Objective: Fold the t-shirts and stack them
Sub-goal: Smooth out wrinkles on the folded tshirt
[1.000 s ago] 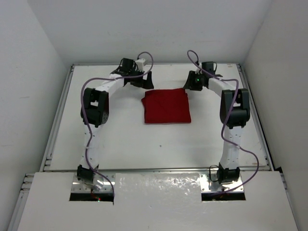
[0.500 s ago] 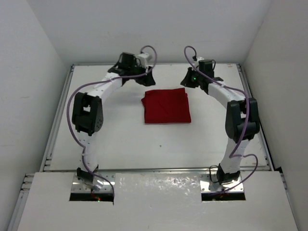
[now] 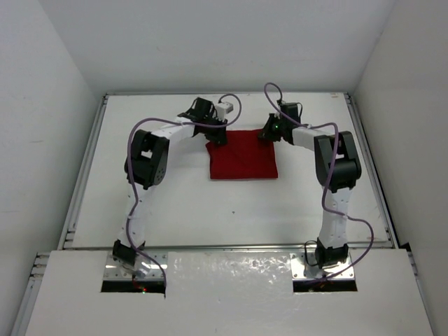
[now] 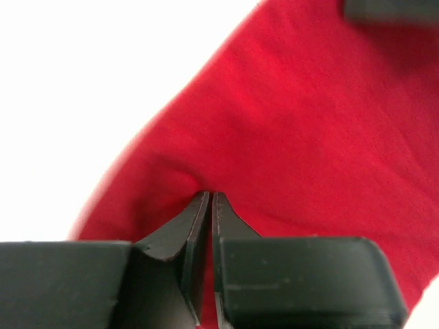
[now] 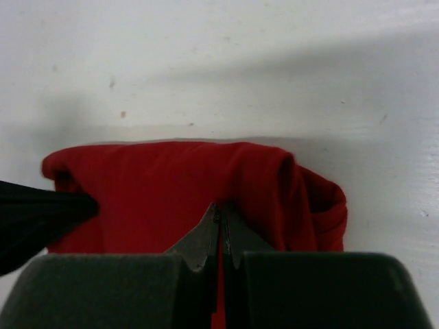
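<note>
**Both claws shut at the far edge of the folded shirt**

We see the dark red t-shirt (image 3: 243, 155) lying as a folded rectangle on the white table (image 3: 175, 203), in the far middle between the two arms. The left gripper (image 3: 217, 137) sits at the shirt's far left corner. In its wrist view the fingers meet with only a hairline gap, and the cloth puckers at their tips. The right gripper (image 3: 266, 135) sits at the far right corner, its fingers pressed together over the rolled far edge, with red cloth showing beneath them.
</note>
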`<action>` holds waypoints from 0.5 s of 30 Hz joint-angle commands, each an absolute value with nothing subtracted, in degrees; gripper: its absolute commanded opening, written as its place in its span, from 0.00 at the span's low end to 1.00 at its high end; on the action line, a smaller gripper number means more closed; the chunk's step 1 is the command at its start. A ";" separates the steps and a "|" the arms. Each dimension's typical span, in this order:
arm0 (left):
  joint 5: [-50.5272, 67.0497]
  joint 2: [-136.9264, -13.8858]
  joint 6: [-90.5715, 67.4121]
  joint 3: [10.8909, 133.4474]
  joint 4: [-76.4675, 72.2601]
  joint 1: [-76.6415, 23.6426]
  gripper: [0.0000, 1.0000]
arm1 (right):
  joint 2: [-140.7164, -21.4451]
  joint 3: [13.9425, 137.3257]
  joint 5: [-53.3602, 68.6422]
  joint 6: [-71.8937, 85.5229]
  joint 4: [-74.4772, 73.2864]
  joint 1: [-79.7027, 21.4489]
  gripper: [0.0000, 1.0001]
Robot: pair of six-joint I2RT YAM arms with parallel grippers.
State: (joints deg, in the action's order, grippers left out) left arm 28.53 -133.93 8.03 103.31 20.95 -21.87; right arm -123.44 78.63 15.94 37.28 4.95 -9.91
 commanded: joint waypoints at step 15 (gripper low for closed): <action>16.36 -141.06 6.85 109.94 11.69 -16.00 0.06 | -124.28 76.37 10.04 35.42 6.16 -7.74 0.00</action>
State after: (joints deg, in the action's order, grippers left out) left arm 19.55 -139.24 5.50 107.39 10.09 -16.27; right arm -125.62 76.71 14.92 37.47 8.10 -9.10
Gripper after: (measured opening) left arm 0.057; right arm 0.001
